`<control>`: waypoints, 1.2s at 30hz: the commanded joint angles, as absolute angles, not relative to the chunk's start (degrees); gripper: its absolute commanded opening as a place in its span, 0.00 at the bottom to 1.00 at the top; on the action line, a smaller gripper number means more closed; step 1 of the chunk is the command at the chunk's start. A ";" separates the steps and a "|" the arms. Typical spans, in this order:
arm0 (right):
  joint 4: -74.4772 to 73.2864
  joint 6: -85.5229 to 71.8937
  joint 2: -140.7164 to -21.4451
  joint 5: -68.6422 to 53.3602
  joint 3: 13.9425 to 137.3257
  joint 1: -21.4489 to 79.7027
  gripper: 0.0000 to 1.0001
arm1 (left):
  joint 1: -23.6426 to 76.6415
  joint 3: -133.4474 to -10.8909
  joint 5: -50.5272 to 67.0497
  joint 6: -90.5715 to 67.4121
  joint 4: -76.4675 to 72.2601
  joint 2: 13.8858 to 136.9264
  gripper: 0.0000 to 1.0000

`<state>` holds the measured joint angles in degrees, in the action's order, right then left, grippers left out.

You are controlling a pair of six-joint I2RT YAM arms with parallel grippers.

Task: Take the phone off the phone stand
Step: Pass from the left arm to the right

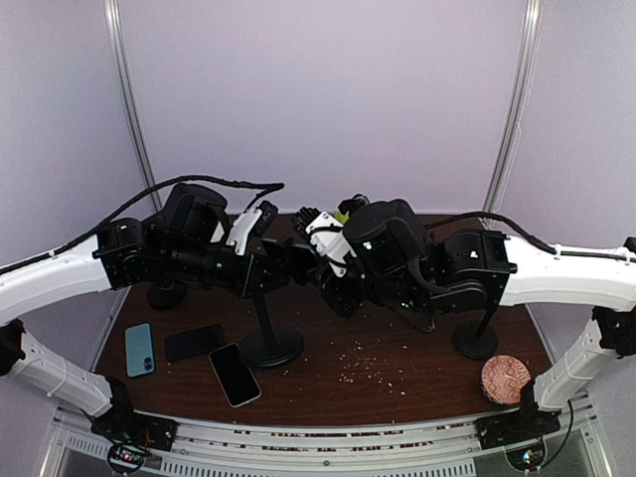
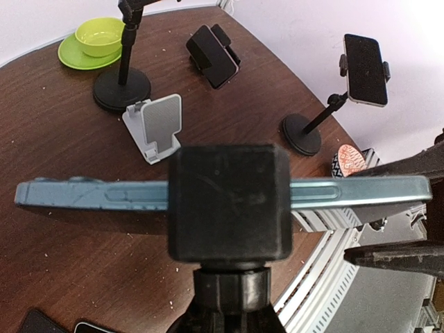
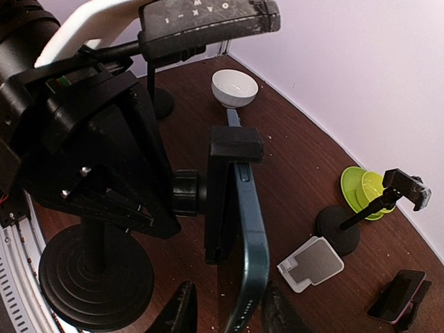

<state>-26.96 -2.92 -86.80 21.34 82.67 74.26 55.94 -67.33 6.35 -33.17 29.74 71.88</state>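
Slim teal phone point(image 3: 253, 236) nearest lens, edge-on, pinched in black clamp point(image 2: 229, 201) of black round-based phone stand point(image 3: 94, 277). Right gripper point(image 3: 229, 316) jaws half-open astride its end, gap showing, nothing held. Left gripper point(image 3: 173, 201) closed on stand neck. Risk: shallow pinch slips against tight clamp, phone drops; stand tips.

A robot lab cell: bare white panel walls point(image 1: 318, 89), metal-framed, around a worktable point(image 1: 422, 343)

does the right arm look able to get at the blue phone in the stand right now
Likely yes: its fingers straddle the free end of the phone, clear of the phone stand's clamp, with nothing between them and the phone.
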 commanded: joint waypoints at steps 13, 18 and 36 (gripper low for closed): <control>-25.67 -3.08 -88.39 22.79 85.53 74.52 0.30 | 57.02 -70.75 7.21 -33.37 22.15 70.16 0.00; -26.64 -3.62 -89.01 22.41 87.02 74.52 0.09 | 57.37 -70.18 6.71 -33.23 22.15 69.43 0.00; -28.97 -1.89 -88.34 26.43 92.82 75.18 0.00 | 57.54 -70.77 -3.46 -25.38 25.28 65.75 0.28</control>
<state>-29.39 -2.90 -88.99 22.24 89.82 74.89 57.63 -67.42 1.89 -28.73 29.63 68.90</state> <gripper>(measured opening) 0.068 0.194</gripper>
